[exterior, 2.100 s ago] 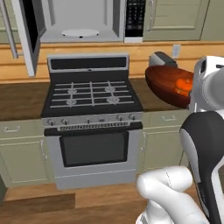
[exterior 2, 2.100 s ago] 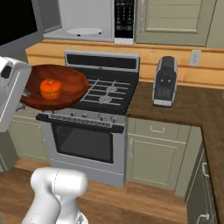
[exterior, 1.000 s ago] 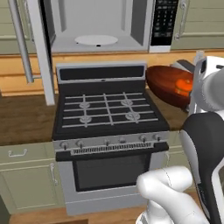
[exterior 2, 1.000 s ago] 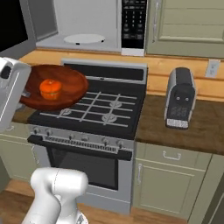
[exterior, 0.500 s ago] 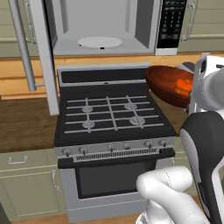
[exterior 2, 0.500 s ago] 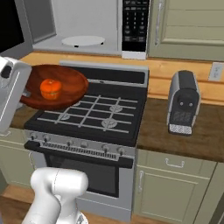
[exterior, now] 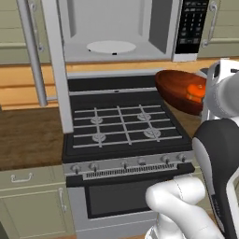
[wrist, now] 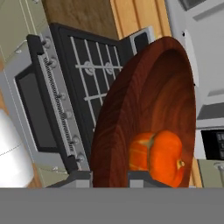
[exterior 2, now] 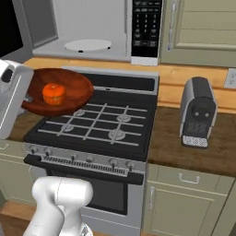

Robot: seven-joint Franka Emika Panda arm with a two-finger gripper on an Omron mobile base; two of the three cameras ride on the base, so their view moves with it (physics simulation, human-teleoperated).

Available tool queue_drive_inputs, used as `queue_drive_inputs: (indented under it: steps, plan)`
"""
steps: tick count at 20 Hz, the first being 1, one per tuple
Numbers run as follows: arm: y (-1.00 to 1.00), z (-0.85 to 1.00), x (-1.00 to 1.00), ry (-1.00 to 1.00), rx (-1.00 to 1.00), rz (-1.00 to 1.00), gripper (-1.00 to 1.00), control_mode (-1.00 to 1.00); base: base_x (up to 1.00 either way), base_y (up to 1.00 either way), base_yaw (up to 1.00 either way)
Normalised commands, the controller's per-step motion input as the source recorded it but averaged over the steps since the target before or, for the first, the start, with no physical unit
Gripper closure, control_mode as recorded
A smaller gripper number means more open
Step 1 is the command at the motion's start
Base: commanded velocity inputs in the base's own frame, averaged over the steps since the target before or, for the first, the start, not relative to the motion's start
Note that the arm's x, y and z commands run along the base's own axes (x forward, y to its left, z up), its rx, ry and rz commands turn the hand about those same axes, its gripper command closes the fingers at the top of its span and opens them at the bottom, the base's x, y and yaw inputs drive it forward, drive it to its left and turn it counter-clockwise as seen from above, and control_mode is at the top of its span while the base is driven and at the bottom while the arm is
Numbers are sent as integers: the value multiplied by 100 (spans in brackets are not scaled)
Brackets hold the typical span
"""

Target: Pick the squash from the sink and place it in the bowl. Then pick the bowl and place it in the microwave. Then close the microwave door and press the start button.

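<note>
My gripper (wrist: 109, 178) is pinched on the near rim of the bowl (wrist: 148, 109), one finger tip on each side of its wall at the bottom of the hand view. The bowl hangs in the air above the stove, touching nothing else. In the right base view it sits at the left of the frame, over the stove's left front corner; in the left base view it is at the right, beside my white arm. The squash (wrist: 159, 158) lies inside the bowl, low against the wall nearest my fingers.

The gas stove (exterior: 121, 128) fills the middle of the left base view, with light grey grates, a row of knobs along its front and the oven door below. Above it, at the top of the frame, the microwave (exterior: 116, 28) stands open: its white inside and round turntable (exterior: 111, 46) are bare. The microwave door (exterior: 39, 51) is swung out at the upper left, its long bar handle toward me. The black keypad (exterior 2: 145, 27) is at top centre of the right base view. A grey coffee machine (exterior 2: 197, 113) stands on the wooden counter (exterior 2: 193, 147) right of the stove.
</note>
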Motion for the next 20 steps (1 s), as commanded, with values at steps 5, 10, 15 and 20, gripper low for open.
queue_drive_inputs:
  steps: [5,10,15,20]
  plan:
    - [0,0,0,0,0,0,100,100,16,17,-9]
    - [0,0,0,0,0,0,100,100,16,16,-5]
    - [0,0,0,0,0,0,100,100,1,3,0]
    - [16,55,24,-12,6,8,100,-100,0,0,0]
